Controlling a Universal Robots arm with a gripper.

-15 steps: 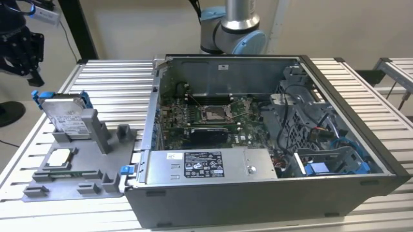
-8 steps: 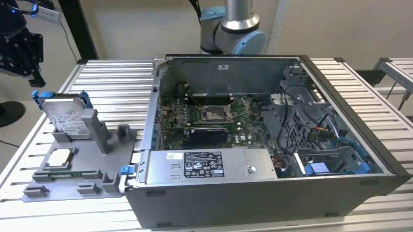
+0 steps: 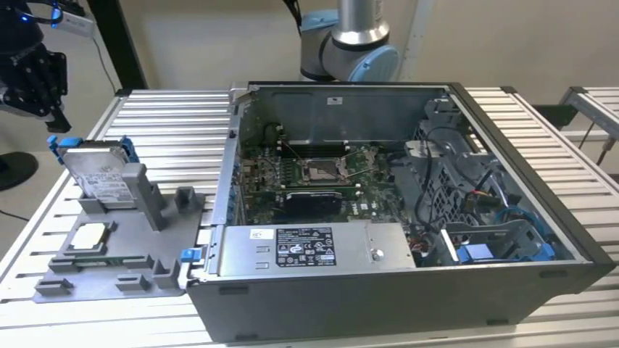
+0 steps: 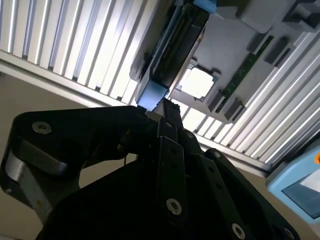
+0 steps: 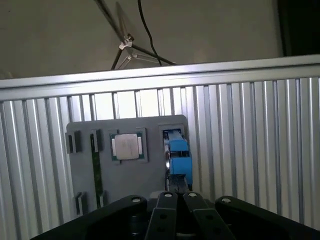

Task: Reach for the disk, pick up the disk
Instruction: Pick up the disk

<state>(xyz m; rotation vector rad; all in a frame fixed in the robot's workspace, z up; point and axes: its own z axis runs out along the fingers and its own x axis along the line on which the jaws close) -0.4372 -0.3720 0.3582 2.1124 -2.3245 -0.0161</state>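
The disk [image 3: 100, 174], a silver drive with a white label in a blue bracket, stands tilted on edge in a slot of the grey holder plate [image 3: 145, 257] at the exterior view's left. My black gripper [image 3: 55, 122] hangs above it and a little further to that view's left, apart from it, with nothing in it. In both wrist views the fingers lie together, shut, and point at the disk's blue end. The second wrist view shows the disk [image 4: 176, 47] edge-on, just past the gripper [image 4: 163, 107]. In the first wrist view the disk [image 5: 178, 150] lies beyond the gripper [image 5: 178, 189].
A small square silver chip [image 3: 90, 234] and a green memory stick [image 5: 94, 170] sit on the holder plate. An open computer case [image 3: 406, 217] with a grey box bearing a black label [image 3: 304, 249] takes up the slatted table's [image 3: 174, 123] middle. The arm's base [image 3: 349, 43] stands behind it.
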